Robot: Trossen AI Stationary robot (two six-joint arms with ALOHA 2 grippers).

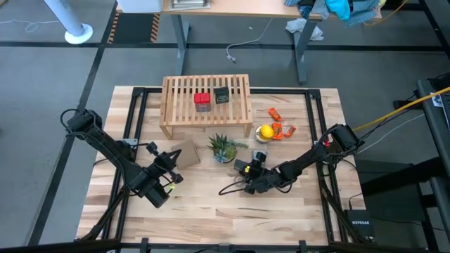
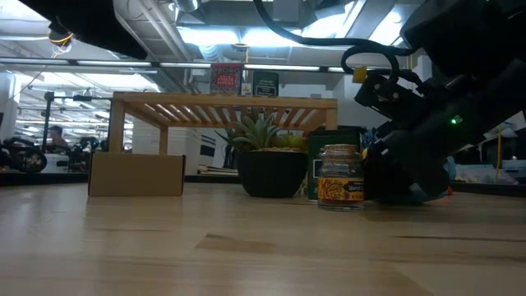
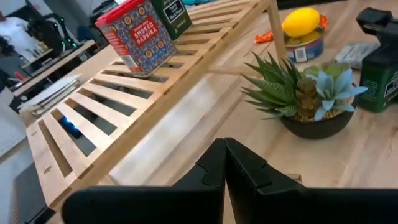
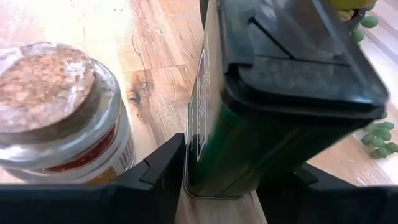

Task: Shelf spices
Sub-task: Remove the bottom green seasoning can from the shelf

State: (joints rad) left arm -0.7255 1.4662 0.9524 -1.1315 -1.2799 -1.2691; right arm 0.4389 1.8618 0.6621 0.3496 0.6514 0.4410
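The light-wood shelf (image 1: 207,105) stands at the far middle, with a red tin (image 1: 202,100) and a dark tin (image 1: 222,95) upright on its slats. A dark green tin with a black lid (image 4: 273,106) sits between the fingers of my right gripper (image 1: 246,172), which is shut on it. Right beside the tin, a small cork-topped jar (image 4: 59,118) stands on the table. My left gripper (image 3: 225,163) is shut on nothing and hovers near the front left, pointing at the shelf. My right gripper pinches the green tin by two opposite sides of its body (image 4: 202,165), below the black lid, one finger (image 4: 163,177) on each side. The fingers slant down from the table's right. The tin is upright. In the low view its base (image 2: 316,196) looks level with the table top.
A potted succulent (image 1: 223,149) stands just left of the green tin. A brown cardboard square (image 1: 186,153) lies by my left gripper. A yellow item (image 1: 266,131) and orange packets (image 1: 283,130) lie at the right of the shelf. Bare wood spreads along the near edge.
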